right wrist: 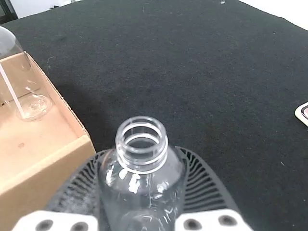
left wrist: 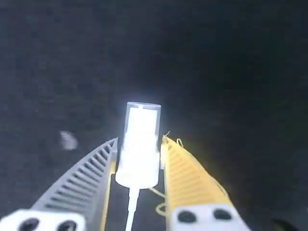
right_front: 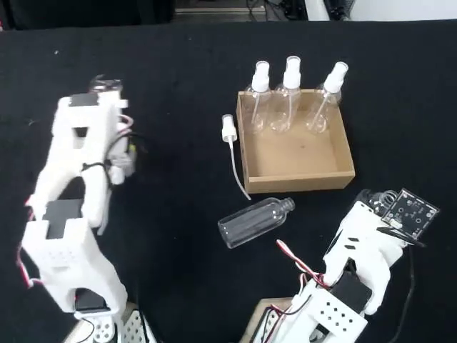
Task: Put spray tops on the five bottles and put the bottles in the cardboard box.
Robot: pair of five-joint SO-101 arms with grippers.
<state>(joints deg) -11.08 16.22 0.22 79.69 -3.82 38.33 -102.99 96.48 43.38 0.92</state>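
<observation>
Our left jaws pinch a spray top [left wrist: 138,144]; our right jaws clasp an open-necked bottle [right wrist: 142,159], seemingly upright, well apart.

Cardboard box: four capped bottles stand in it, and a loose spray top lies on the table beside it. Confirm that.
Not four: the high view shows three capped bottles standing in the cardboard box. The rest holds: a loose spray top lies on the table beside it.
</observation>
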